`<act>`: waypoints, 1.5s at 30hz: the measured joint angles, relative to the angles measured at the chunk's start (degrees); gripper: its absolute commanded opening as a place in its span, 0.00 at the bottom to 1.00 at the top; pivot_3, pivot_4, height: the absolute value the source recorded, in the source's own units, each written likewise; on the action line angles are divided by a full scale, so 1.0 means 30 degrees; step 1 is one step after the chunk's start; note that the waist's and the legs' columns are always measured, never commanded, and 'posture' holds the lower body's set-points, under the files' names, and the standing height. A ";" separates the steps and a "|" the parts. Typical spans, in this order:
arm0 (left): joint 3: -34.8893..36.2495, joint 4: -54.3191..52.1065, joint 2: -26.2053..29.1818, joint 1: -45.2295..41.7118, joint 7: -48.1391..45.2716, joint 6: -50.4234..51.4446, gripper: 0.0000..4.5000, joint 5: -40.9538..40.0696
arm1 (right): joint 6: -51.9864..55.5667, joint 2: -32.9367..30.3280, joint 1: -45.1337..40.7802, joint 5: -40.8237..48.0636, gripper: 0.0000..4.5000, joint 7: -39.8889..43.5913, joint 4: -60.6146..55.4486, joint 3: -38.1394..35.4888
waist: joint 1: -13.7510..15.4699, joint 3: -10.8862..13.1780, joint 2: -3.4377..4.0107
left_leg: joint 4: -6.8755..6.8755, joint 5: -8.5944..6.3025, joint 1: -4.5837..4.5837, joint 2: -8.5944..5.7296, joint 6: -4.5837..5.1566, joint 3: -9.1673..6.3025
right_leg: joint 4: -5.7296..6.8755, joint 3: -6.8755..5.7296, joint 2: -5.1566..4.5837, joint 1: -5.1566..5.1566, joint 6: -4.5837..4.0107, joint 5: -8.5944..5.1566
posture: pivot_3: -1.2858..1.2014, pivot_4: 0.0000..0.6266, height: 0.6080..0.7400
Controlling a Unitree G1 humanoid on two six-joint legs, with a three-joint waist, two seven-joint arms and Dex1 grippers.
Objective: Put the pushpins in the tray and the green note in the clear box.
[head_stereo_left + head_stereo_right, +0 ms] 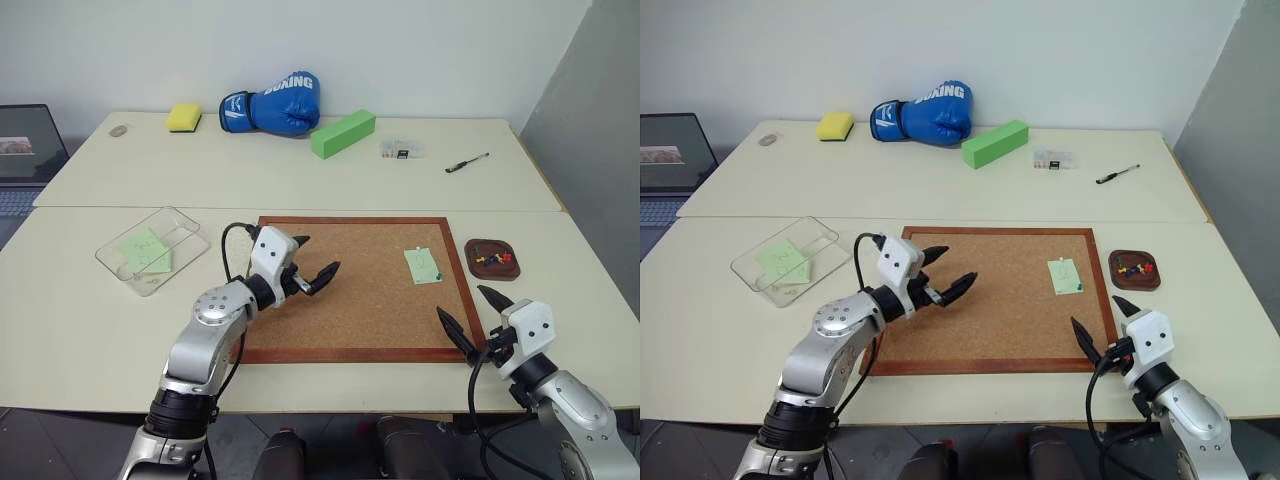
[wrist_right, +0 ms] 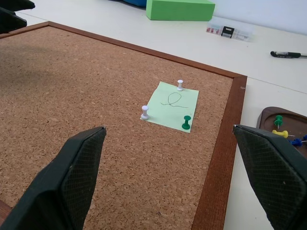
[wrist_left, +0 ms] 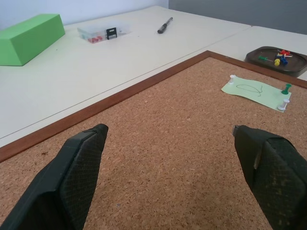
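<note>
From the head views, the green note (image 1: 423,265) is seen pinned at the right side of the corkboard (image 1: 350,340), just left of the tray (image 1: 492,258). The right gripper (image 1: 468,312), jaws wide apart and empty, is nearer to it, at the board's near right edge; the left gripper (image 1: 312,262), also spread empty, is over the board's left part. The clear box (image 1: 185,222) lies far left, already holding a green sheet.

In the right wrist view, 3 pins are seen holding the note: 2 white, 1 green (image 2: 186,122). Bare cork lies between.
</note>
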 measured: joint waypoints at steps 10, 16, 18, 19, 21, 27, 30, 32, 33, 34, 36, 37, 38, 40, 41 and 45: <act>0.0055 0.0457 0.0290 -0.0100 0.0353 -0.0190 0.99 0.0528 | -0.0016 0.0008 -0.0040 -0.0026 1.00 0.0001 0.0001 0.0000 | 0.0012 0.0000 0.0000 | 0.0002 0.0000 0.0000 -0.0001 0.0000 0.0000 | -0.0002 0.0001 0.0001 0.0000 0.0001 0.0001 | 0.52 0.24 1.00; 0.0060 0.0806 0.0265 -0.0637 0.0442 -0.0395 0.99 0.0559 | -0.0016 0.0008 -0.0038 -0.0035 1.00 0.0002 0.0002 0.0004 | 0.0029 0.0000 0.0000 | 0.0000 0.0000 0.0000 -0.0001 0.0000 -0.0001 | -0.0001 0.0000 0.0002 0.0000 0.0002 0.0001 | 0.52 0.24 1.00; 0.0064 0.0839 0.0213 -0.0670 0.0425 -0.0508 0.99 0.0523 | -0.0013 0.0006 -0.0008 -0.0035 1.00 0.0002 0.0000 0.0003 | 0.0022 0.0000 0.0000 | 0.0000 0.0000 0.0000 -0.0001 0.0000 0.0000 | -0.0001 0.0000 0.0002 0.0000 0.0002 0.0001 | 0.52 0.24 1.00; 0.0065 0.0863 0.0182 -0.0671 0.0354 -0.0532 0.99 0.0444 | -0.0002 0.0001 0.0015 -0.0034 1.00 0.0003 -0.0004 0.0002 | 0.0025 0.0000 0.0000 | -0.0001 0.0000 0.0000 -0.0001 0.0001 0.0000 | -0.0001 -0.0001 0.0002 0.0000 0.0002 0.0001 | 0.52 0.24 1.00; 0.0076 0.0887 0.0088 -0.0697 0.0291 -0.0534 0.99 0.0291 | 0.0027 -0.0012 0.0066 -0.0033 1.00 0.0001 -0.0102 -0.0002 | 0.0029 0.0000 0.0000 | -0.0001 0.0000 -0.0001 -0.0001 0.0000 -0.0001 | -0.0002 -0.0001 0.0002 0.0000 0.0002 0.0001 | 0.52 0.24 1.00; -0.0130 0.1070 -0.0050 -0.1843 -0.0675 -0.0446 0.99 -0.0010 | 0.0497 -0.0065 0.0705 0.0237 1.00 -0.0059 -0.1288 -0.0124 | 0.0116 -0.0001 0.0001 | 0.0003 0.0000 -0.0001 -0.0003 0.0000 -0.0002 | -0.0001 0.0000 0.0002 0.0001 0.0003 0.0002 | 0.52 0.24 1.00; -0.0467 0.1073 -0.0209 -0.2078 -0.1088 -0.0124 0.99 -0.0260 | 0.0650 -0.0029 0.0994 0.0316 1.00 -0.0247 -0.1780 -0.0188 | 0.0126 -0.0001 0.0001 | 0.0002 0.0000 -0.0003 -0.0002 0.0001 -0.0002 | -0.0002 -0.0002 0.0002 0.0001 0.0004 0.0002 | 0.52 0.24 1.00; -0.0953 0.1100 -0.0220 -0.2271 -0.1525 0.0445 0.99 -0.0351 | 0.0823 0.0058 0.1336 0.0367 1.00 -0.0445 -0.2060 -0.0215 | 0.0133 -0.0001 0.0001 | 0.0000 0.0000 -0.0004 -0.0003 0.0000 -0.0002 | -0.0002 -0.0003 0.0003 0.0001 0.0003 0.0002 | 0.52 0.24 1.00; -0.1046 0.1132 -0.0220 -0.2312 -0.1660 0.0501 0.99 -0.0351 | 0.0849 0.0073 0.1432 0.0367 1.00 -0.0466 -0.2140 -0.0212 | 0.0131 -0.0001 0.0001 | 0.0000 0.0000 -0.0003 -0.0003 0.0000 -0.0003 | -0.0003 -0.0002 0.0003 0.0001 0.0003 0.0002 | 0.52 0.24 1.00; -0.1231 0.1252 -0.0222 -0.2419 -0.1776 0.0543 0.99 -0.0350 | 0.0882 0.0090 0.1543 0.0367 1.00 -0.0568 -0.2291 -0.0222 | 0.0121 -0.0001 0.0001 | 0.0000 0.0000 -0.0003 -0.0002 0.0000 -0.0002 | -0.0003 -0.0001 0.0002 0.0001 0.0004 0.0002 | 0.52 0.24 1.00; -0.1497 0.1610 -0.0261 -0.2695 -0.2080 0.0551 0.95 -0.0328 | 0.0952 0.0183 0.1687 0.0379 1.00 -0.0809 -0.2641 -0.0268 | 0.0119 -0.0001 0.0001 | 0.0004 0.0000 -0.0002 -0.0002 0.0000 -0.0003 | -0.0001 -0.0002 0.0003 0.0001 0.0003 0.0002 | 0.52 0.24 1.00; -0.1621 0.1799 -0.0296 -0.2840 -0.2151 0.0551 0.90 -0.0271 | 0.1000 0.0233 0.1726 0.0392 1.00 -0.0871 -0.2747 -0.0330 | 0.0132 -0.0001 0.0001 | 0.0006 0.0000 -0.0002 -0.0003 0.0000 -0.0002 | 0.0000 -0.0003 0.0004 0.0001 0.0003 0.0002 | 0.52 0.24 1.00; -0.1770 0.2072 -0.0351 -0.3043 -0.2207 0.0548 0.86 -0.0175 | 0.1092 0.0289 0.1764 0.0400 1.00 -0.1013 -0.2888 -0.0414 | 0.0145 -0.0001 0.0001 | 0.0007 0.0000 -0.0001 -0.0003 0.0000 -0.0002 | 0.0000 -0.0002 0.0004 0.0002 0.0003 0.0002 | 0.52 0.24 1.00; -0.1991 0.2644 -0.0444 -0.3412 -0.2355 0.0481 0.78 0.0039 | 0.1331 0.0332 0.1754 0.0438 1.00 -0.1271 -0.3114 -0.0541 | 0.0124 -0.0001 0.0001 | 0.0011 0.0000 -0.0002 -0.0003 0.0000 -0.0002 | -0.0001 0.0000 0.0005 0.0002 0.0004 0.0002 | 0.52 0.24 1.00; -0.2130 0.2844 -0.0447 -0.3539 -0.2404 0.0405 0.73 0.0125 | 0.1429 0.0342 0.1701 0.0450 1.00 -0.1346 -0.3128 -0.0589 | 0.0123 -0.0001 0.0001 | 0.0010 0.0000 -0.0002 -0.0004 0.0000 -0.0002 | -0.0001 0.0000 0.0005 0.0002 0.0004 0.0002 | 0.52 0.24 1.00; -0.2679 0.3770 -0.0537 -0.3675 -0.2761 -0.0329 0.56 0.0719 | 0.2160 0.0297 0.1092 0.0434 1.00 -0.1710 -0.3183 -0.0600 | 0.0123 -0.0001 0.0002 | 0.0002 0.0000 -0.0002 -0.0003 0.0001 -0.0003 | -0.0002 -0.0003 0.0005 0.0002 0.0003 0.0002 | 0.52 0.24 1.00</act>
